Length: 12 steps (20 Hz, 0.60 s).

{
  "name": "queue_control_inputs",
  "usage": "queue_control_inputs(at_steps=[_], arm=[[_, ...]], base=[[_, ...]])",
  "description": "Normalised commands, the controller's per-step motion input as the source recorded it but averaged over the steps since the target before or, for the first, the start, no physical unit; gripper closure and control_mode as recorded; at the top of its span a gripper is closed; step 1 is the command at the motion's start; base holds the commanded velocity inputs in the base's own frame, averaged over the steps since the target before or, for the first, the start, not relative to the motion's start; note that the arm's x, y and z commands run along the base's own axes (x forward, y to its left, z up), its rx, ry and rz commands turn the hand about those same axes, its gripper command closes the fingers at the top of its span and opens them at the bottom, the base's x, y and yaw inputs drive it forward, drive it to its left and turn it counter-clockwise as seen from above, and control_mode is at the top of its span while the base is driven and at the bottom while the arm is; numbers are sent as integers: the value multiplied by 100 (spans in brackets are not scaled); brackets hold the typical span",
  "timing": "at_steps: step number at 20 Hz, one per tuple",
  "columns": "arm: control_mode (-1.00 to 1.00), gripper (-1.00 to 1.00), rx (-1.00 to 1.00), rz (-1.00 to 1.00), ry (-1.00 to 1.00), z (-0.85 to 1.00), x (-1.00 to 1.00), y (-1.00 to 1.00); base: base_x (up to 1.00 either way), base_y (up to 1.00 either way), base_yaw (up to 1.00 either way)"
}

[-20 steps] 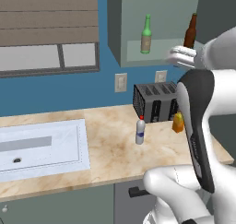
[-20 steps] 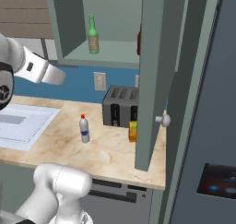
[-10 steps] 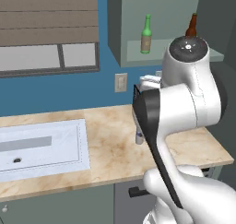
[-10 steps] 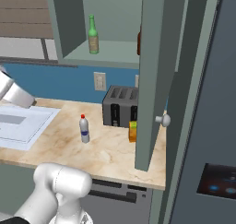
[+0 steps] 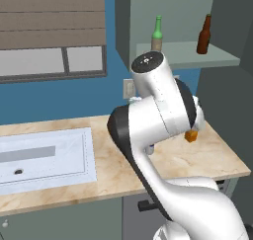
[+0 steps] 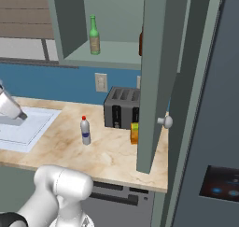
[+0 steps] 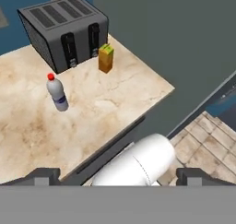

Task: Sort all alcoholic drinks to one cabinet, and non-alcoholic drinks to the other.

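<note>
Pincer [image 7: 118, 177] gapes wide, holding nothing, above the bench [image 7: 27, 126]. Hand view shows white bottle [image 7: 57, 94] and carton [image 7: 106, 58] by the toaster [image 7: 64, 29]; base views show the shelved green bottle [image 5: 157, 34].

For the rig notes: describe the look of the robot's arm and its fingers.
The arm is glossy white with rounded, bulky shells and dark grey bands at the joints, plus a grey round cap on top. The fingers are small dark grey blocks. No cables or markings show.

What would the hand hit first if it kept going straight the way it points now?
Most likely the bare countertop. The open hand looks down over it, with the white bottle off to one side and the orange carton and toaster farther on. Depth is hard to judge, so this is tentative.
</note>
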Motion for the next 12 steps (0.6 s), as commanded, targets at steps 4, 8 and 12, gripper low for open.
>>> queue_control_inputs(at_steps=[4,8,12], arm=[[-100,-100,-6,-8,0,-45,34,14],[-100,-100,-6,-7,0,-36,39,13],[-100,-100,-8,-10,-1,-26,42,14]], base=[[0,0,0],[0,0,0],[0,0,0]])
